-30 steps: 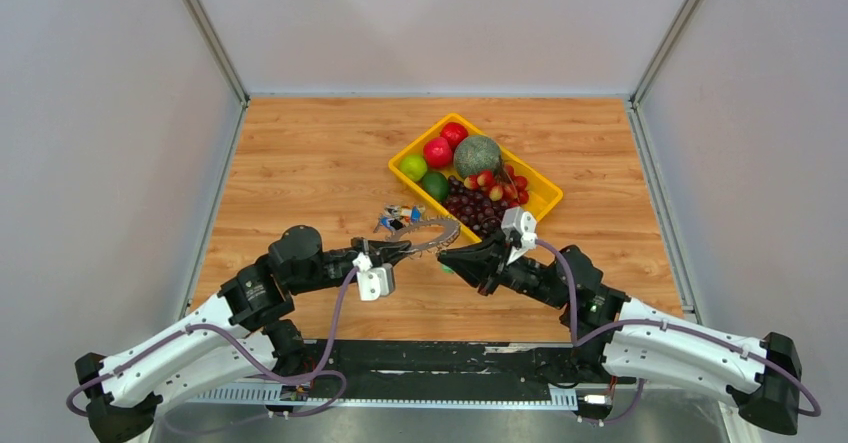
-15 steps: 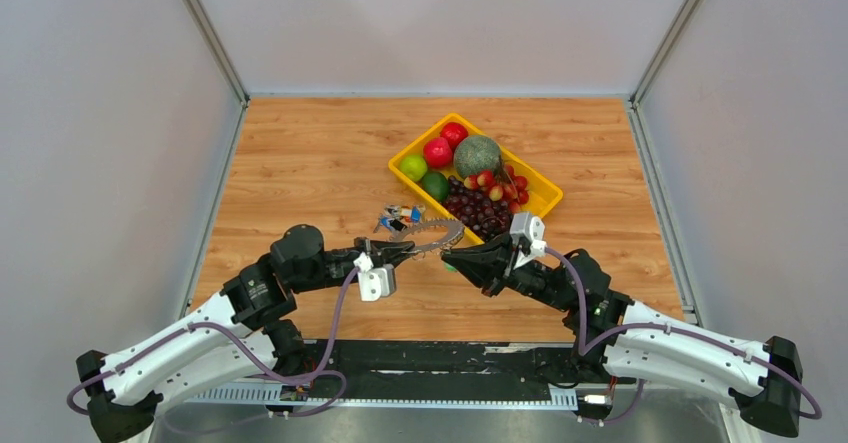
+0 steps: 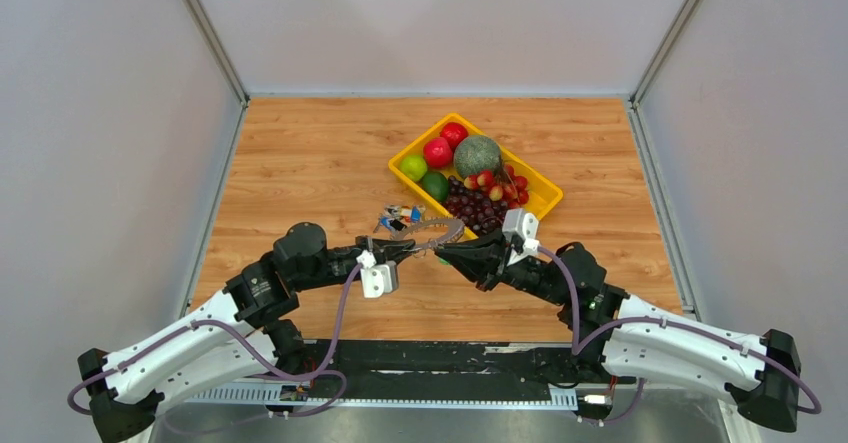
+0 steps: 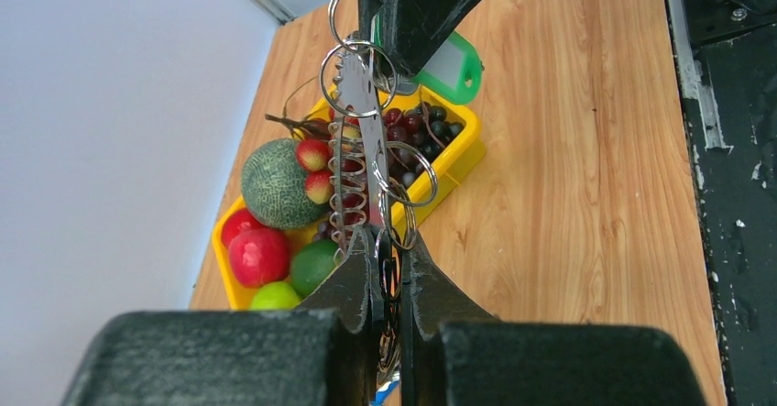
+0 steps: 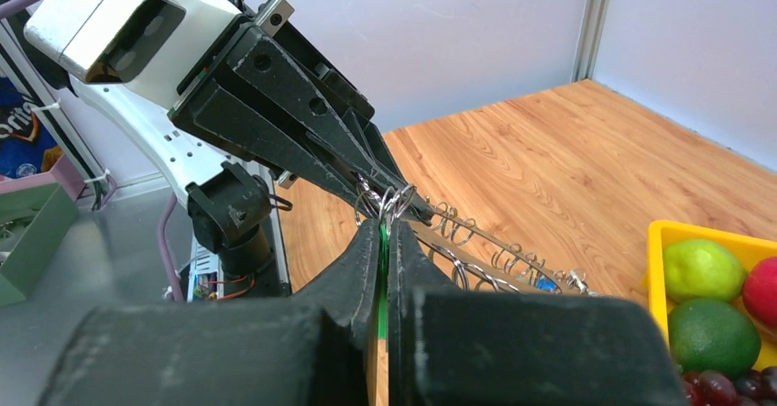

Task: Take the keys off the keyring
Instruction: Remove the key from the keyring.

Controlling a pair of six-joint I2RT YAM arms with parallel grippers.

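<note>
Over wooden table (image 3: 300, 153), pinching keyring (image 3: 435, 227) in tightly closed left gripper (image 4: 388, 250), clamping its green tag (image 4: 449, 65) in closed right gripper (image 5: 383, 232).

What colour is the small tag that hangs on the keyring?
The tag is green; the left wrist view shows it best.

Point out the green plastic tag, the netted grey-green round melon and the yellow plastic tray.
green plastic tag (image 4: 455, 62), left wrist view, on its pale label window
netted grey-green melon (image 4: 272, 184), left wrist view, middle of its rind
yellow plastic tray (image 3: 535, 176), top external view, on its far-right rim
</note>
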